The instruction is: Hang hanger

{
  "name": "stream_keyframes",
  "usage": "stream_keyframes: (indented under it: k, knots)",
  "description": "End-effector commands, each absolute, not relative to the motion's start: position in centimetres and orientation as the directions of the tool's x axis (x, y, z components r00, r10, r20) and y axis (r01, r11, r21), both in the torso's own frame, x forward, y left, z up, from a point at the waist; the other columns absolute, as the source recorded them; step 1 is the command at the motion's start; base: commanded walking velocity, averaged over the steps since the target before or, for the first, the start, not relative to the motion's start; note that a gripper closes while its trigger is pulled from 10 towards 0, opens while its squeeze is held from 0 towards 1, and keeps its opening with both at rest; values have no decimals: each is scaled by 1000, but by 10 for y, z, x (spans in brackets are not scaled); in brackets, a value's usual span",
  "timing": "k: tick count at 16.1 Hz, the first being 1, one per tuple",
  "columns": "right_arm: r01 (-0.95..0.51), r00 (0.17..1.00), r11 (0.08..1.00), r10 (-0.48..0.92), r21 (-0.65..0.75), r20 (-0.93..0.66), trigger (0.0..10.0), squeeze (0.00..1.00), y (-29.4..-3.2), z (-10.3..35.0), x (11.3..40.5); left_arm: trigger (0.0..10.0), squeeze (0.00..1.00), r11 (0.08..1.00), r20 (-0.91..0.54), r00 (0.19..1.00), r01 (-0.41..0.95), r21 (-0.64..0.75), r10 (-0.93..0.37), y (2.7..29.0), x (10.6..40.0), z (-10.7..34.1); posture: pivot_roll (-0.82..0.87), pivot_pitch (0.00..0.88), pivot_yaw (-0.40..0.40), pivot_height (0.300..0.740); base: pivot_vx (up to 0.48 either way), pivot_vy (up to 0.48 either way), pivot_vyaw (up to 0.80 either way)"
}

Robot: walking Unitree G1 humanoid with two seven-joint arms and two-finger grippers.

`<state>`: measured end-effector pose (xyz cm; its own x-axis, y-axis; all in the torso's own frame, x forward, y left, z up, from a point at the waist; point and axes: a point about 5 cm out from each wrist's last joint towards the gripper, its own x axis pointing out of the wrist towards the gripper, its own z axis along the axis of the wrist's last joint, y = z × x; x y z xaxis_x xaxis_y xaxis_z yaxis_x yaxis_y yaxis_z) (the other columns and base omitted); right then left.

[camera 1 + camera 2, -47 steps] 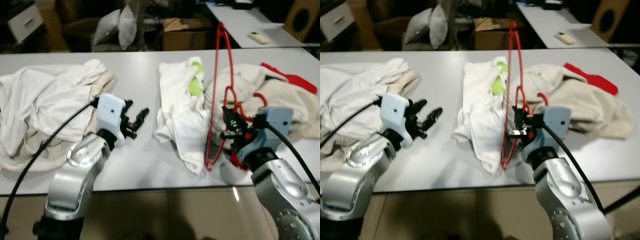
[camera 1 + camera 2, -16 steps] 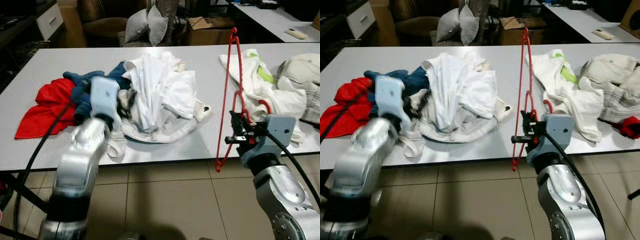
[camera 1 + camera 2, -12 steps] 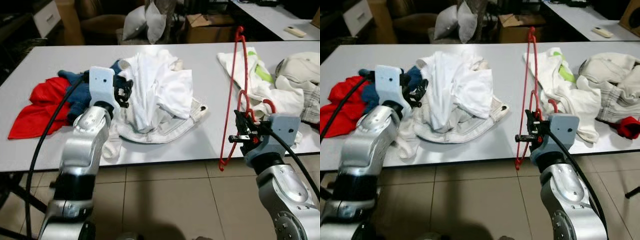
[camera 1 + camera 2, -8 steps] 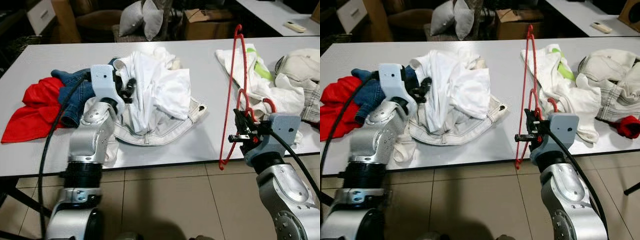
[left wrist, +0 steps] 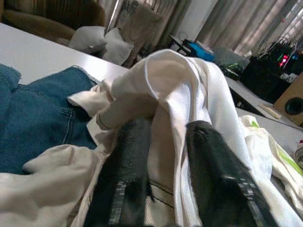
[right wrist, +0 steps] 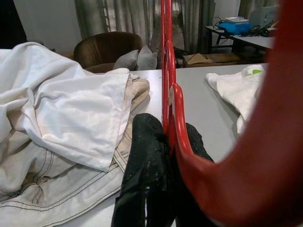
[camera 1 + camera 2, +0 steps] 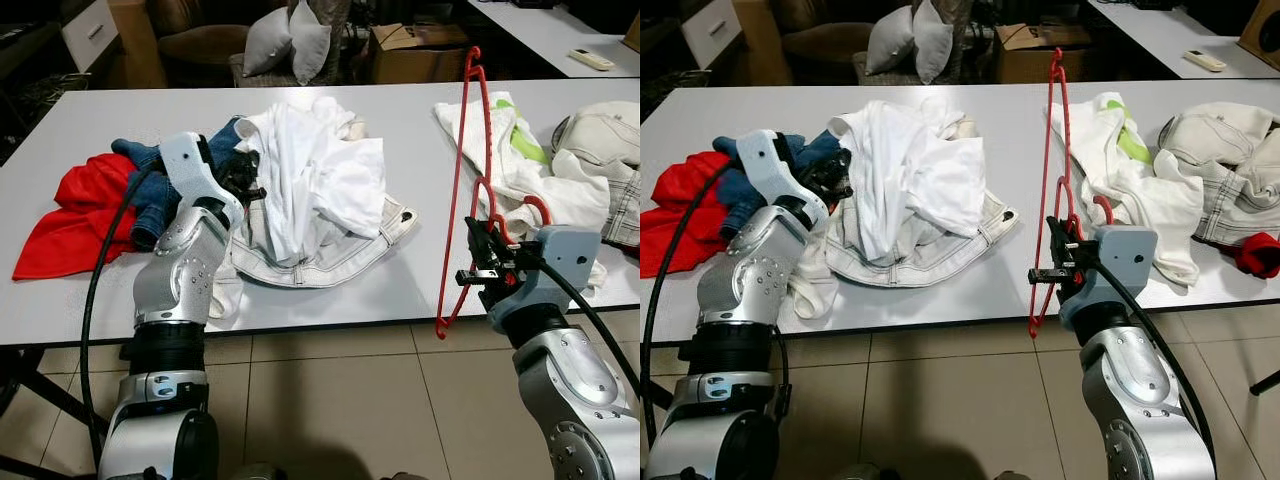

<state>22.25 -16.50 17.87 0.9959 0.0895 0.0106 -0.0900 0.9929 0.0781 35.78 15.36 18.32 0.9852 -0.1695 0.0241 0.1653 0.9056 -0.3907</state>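
Observation:
A red wire hanger (image 7: 462,190) stands upright at the table's front edge, hook to the side. My right gripper (image 7: 478,262) is shut on its neck, and its black fingers (image 6: 147,161) pinch the red wire. A white shirt (image 7: 320,180) lies crumpled on top of a cream garment (image 7: 330,262) in the middle of the table. My left gripper (image 7: 243,182) is pressed into the shirt's left side. Its two fingers (image 5: 125,175) are open and don't grip the white cloth (image 5: 168,142).
Blue jeans (image 7: 150,190) and a red cloth (image 7: 65,215) lie left of the shirt. More pale clothes (image 7: 515,160) are heaped at the right end of the grey table (image 7: 400,295). Behind it are cushions (image 7: 285,30), a cardboard box (image 7: 410,45) and a second table with a remote (image 7: 593,60).
The view swung left to this pile, and my left arm reached into the white shirt. In the last half second its wrist tilted over. My right gripper kept the hanger upright.

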Motion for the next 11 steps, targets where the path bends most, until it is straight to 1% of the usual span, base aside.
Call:
stream_keyframes:
  k: [1, 3, 5, 11]
  knots:
    - [-93, 996, 993, 91, 78, 21, 10000, 0, -166, 180, 223, 0, 0, 902, 30, 983, 178, -393, -181, 151, 361, 186, -106, 0, 23, 740, 0, 0, 0]
    - [-95, 995, 993, 94, 73, 23, 10000, 0, -166, 180, 224, 0, 0, 897, 16, 976, 205, -391, -216, 143, 362, 181, -111, 0, 24, 740, 0, 0, 0]
    - [-95, 995, 993, 93, 71, 22, 10000, 0, -166, 180, 224, 0, 0, 903, -6, 975, 204, -378, -223, 137, 363, 174, -111, 0, 24, 740, 0, 0, 0]
    - [-87, 996, 994, 86, 72, 23, 10000, 0, -166, 180, 224, 0, 0, 901, 17, 977, 204, -382, -213, 140, 366, 177, -113, 0, 28, 740, 0, 0, 0]
